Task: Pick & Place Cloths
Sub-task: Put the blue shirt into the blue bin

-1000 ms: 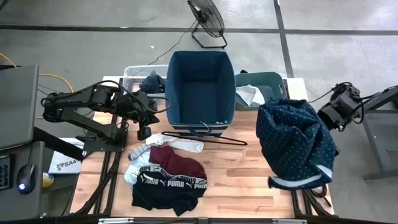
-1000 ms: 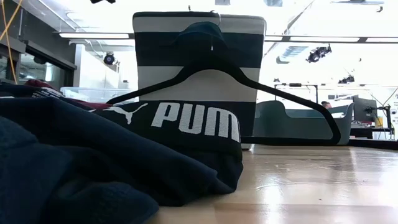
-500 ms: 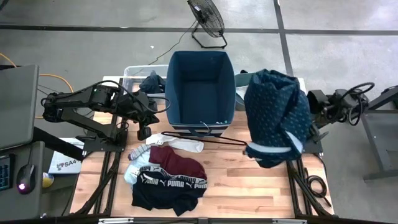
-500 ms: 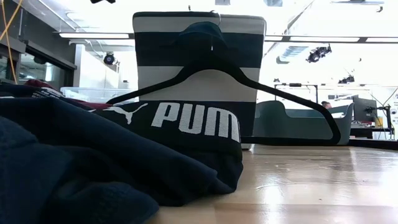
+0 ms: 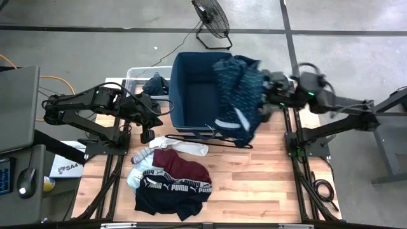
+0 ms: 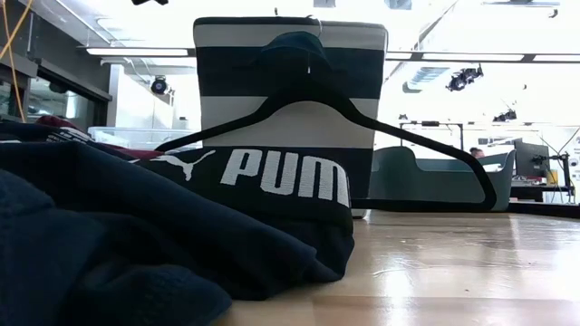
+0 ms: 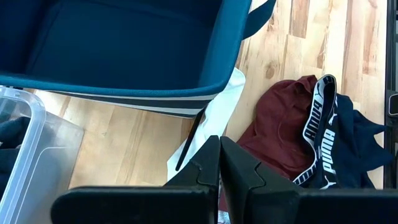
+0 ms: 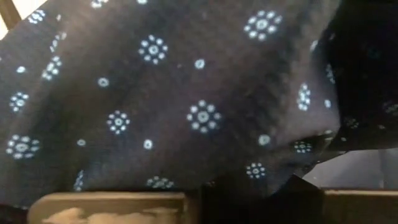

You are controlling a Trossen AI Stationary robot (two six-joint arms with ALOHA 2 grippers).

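Note:
A navy white-dotted garment hangs in the air at the right wall of the tall blue bin, with my right gripper shut on it. More cloths lie piled on the table's near left: white, maroon, pale blue-grey, and black with a PUMA waistband. A thin black hanger leans against the bin's near side. My left gripper hovers shut left of the bin, above the white cloth, holding nothing. My right gripper holds a bunched part of the navy garment, which fills the wrist view and hides the fingers. The gripper comes in level from the table's right. The garment is lifted clear of the table; its pale-banded lower end hangs below.
A clear tub holding a dark garment stands left of the blue bin, and a teal tub stands to the bin's right. Bare wood lies across the table's near right. A floor fan stands beyond the table.
My right gripper has swung from beyond the table's right edge toward its far left, up to the blue bin, turning as it went. The navy garment has travelled with it, still hanging clear, and now trails over the bin's right wall.

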